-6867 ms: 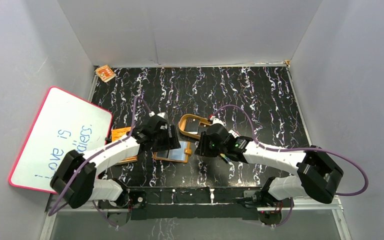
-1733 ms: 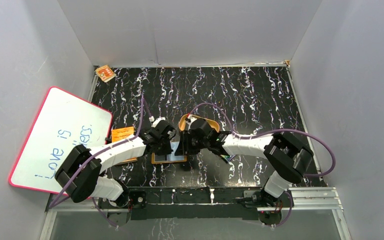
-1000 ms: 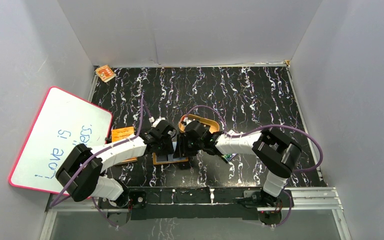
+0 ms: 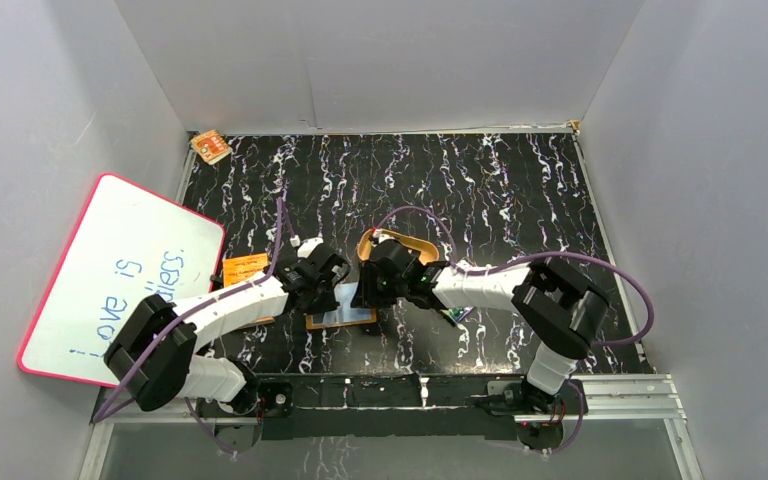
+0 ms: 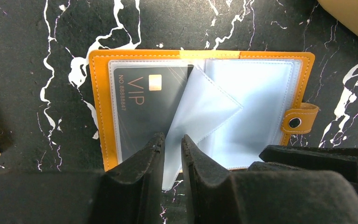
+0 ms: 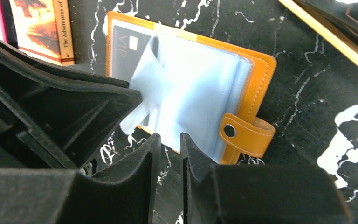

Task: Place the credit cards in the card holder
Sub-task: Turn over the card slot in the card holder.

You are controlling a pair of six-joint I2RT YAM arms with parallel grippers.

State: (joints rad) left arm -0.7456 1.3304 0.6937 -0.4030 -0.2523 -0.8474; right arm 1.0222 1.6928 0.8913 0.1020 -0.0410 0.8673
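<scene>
The orange card holder lies open on the black marbled table, snap tab to the right. A black VIP credit card sits inside its left clear sleeve. One light-blue sleeve page is folded up diagonally, and its lower corner lies in the narrow gap of my left gripper, which stands at the holder's near edge. My right gripper hovers at the near edge beside the tab. Its jaws are slightly apart with only table between them. The left gripper's black body fills that view's left side.
A tan oval tray lies just behind the holder. An orange printed booklet lies to the left. A white board with a pink rim leans at the table's left edge. A small orange item sits at the far left corner.
Both grippers' jaws have narrowed. My left gripper has drawn slightly back to the left, and more of the holder's light-blue inside shows between the two grippers.
</scene>
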